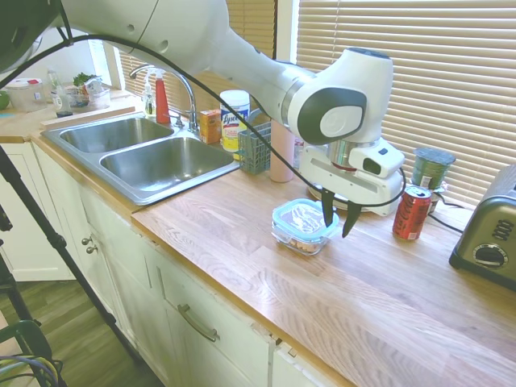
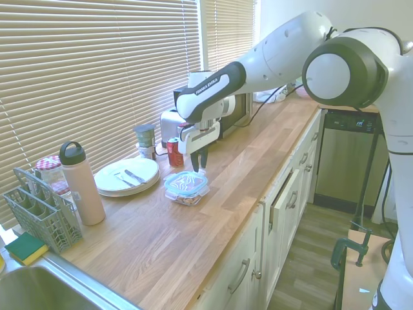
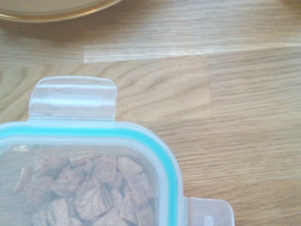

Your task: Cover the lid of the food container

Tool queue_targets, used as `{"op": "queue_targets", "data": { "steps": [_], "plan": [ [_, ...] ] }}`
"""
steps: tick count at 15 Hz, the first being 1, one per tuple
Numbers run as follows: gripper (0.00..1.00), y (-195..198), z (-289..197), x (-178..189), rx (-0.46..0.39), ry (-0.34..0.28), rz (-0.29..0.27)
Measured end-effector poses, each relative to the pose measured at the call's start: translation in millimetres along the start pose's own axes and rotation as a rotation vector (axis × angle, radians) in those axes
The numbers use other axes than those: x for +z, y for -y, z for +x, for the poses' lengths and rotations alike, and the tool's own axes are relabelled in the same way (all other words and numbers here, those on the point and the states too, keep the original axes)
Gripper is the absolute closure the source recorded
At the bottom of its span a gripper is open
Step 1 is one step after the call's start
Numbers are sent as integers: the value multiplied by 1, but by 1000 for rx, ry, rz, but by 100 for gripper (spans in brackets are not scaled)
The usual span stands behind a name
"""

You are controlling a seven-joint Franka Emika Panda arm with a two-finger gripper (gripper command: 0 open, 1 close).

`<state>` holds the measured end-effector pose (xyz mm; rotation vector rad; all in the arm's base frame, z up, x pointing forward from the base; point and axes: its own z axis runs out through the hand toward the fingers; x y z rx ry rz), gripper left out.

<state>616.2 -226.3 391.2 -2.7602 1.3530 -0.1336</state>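
The clear lid (image 1: 301,215) with its teal rim lies flat on top of the food container (image 1: 300,239), a small glass dish on the wooden counter. Brown pieces inside show through the lid (image 3: 141,137) in the wrist view, where two snap tabs stick outward. My gripper (image 1: 338,226) hangs just beside the container's far right edge, fingers pointing down, open and holding nothing. From the other side, the gripper (image 2: 200,166) stands just above and behind the lid (image 2: 186,182) and the container (image 2: 187,196).
A red soda can (image 1: 412,213), a green-lidded jar (image 1: 431,168) and a toaster (image 1: 488,242) stand close to the right. White plates (image 2: 127,174) with cutlery lie behind the container. A tan bottle (image 2: 80,187), a utensil caddy (image 2: 42,213) and the sink (image 1: 153,157) are further left.
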Motion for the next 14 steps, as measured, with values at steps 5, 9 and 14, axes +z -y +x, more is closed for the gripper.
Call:
{"op": "queue_targets", "data": {
  "steps": [5,9,14],
  "plan": [
    [0,0,-6,-29,-13,-22,27],
    [0,-7,-52,-64,-69,-33,36],
    [0,-10,-115,-60,-133,-45,1]
  ]
}}
